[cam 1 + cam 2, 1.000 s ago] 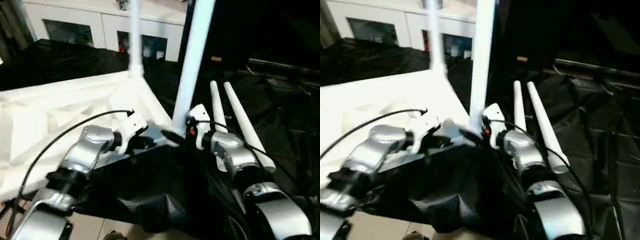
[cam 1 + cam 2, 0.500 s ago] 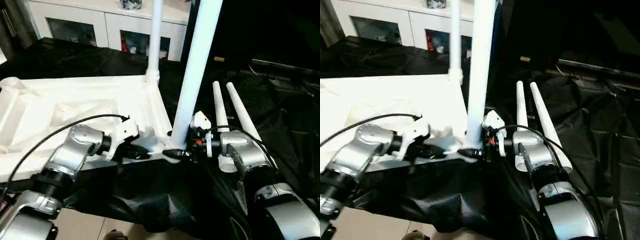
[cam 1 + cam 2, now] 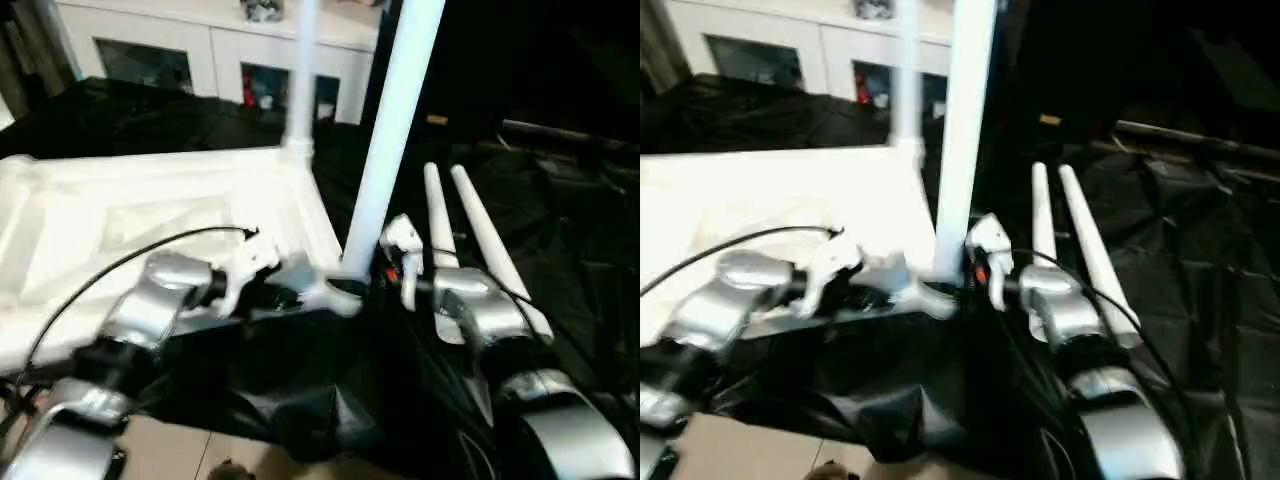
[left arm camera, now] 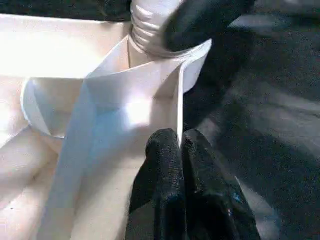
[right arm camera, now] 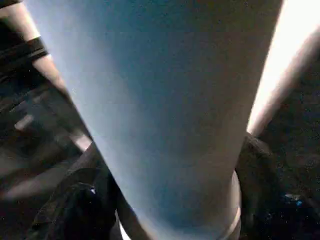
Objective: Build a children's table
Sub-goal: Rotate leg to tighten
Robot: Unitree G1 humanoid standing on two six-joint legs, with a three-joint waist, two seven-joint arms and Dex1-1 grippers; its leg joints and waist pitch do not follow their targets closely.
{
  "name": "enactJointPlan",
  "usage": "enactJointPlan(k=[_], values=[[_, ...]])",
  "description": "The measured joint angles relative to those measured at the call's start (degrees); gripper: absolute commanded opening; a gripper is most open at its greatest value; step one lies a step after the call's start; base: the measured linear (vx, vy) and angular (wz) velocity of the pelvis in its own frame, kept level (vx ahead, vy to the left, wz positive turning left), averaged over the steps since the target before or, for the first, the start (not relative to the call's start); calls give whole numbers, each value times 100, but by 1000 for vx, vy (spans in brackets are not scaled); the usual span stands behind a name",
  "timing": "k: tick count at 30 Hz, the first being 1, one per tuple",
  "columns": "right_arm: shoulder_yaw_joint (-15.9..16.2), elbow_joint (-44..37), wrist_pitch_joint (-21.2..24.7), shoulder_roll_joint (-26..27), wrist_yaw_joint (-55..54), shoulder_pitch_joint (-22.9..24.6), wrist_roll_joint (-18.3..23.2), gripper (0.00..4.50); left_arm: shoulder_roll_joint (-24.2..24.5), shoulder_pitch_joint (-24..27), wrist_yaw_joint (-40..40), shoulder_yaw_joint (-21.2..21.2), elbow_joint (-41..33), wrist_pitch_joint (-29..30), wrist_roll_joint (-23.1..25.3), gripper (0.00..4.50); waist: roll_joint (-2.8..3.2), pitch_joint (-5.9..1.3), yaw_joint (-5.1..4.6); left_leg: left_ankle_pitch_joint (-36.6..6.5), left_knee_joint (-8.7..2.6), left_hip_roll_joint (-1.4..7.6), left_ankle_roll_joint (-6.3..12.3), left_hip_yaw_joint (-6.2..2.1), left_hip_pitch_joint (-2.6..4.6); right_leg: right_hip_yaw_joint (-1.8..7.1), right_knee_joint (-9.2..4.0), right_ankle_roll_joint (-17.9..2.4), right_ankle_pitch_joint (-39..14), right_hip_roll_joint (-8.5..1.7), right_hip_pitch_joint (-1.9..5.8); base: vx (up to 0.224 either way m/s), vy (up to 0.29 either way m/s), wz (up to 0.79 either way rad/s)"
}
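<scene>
White plastic, the table top (image 3: 150,215) lies upside down on black sheeting (image 3: 560,230). My left gripper (image 4: 180,150) pinches its corner rib, fingers closed on it. My right gripper (image 5: 170,200) straddles the near standing leg (image 3: 390,140) at its base; two loose legs (image 3: 470,230) lie beside.

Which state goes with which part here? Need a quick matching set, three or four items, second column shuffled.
Things:
1. near leg
2. far leg
3. two spare legs
4. left gripper

States:
A. lying side by side on the black sheet
B. shut on a rib of the table top's near corner
C. upright in the far corner socket
D. upright between the right gripper's fingers

Pairs: 1-D, 2-C, 3-A, 4-B
</scene>
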Motion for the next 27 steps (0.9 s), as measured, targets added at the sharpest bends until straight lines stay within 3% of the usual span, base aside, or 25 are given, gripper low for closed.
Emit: enactJointPlan(k=[6, 9, 11, 17, 27], values=[[-526, 603, -80, 640, -2504, -380, -16, 268, -739, -409, 1256, 160, 532, 421, 219, 0, 3, 2, -32, 1, -15, -5, -1, 1, 18, 1, -3, 21, -8, -3, 12, 0, 0, 0], [-557, 723, -306, 723, -2894, -402, -24, 268, -852, -430, 1453, 162, 541, 476, 226, 0, 13, -1, -28, 0, -16, -6, -1, 1, 16, 2, -6, 23, -9, -4, 15, 0, 0, 0], [-598, 759, -386, 734, -2916, -403, -24, 324, -871, -432, 1478, 162, 540, 467, 234, 0, 24, -3, -19, 1, -18, -7, -1, 2, 14, 3, -7, 19, -7, -5, 14, 0, 0, 0], [-650, 761, -456, 689, -2472, -402, -25, 382, -799, -405, 1412, 165, 477, 410, 252, 0, 28, -2, -58, 1, -22, -7, -1, 2, 8, 2, -7, 8, -2, -4, 10, 0, 0, 0], [-9, 276, -629, -26, -16, -55, -61, 382, -129, -34, 162, 79, -17, 59, 40, 0, 27, 0, -72, 1, -21, -3, 1, 1, -19, 0, -11, 3, -12, -1, -11, 0, 0, 0]])
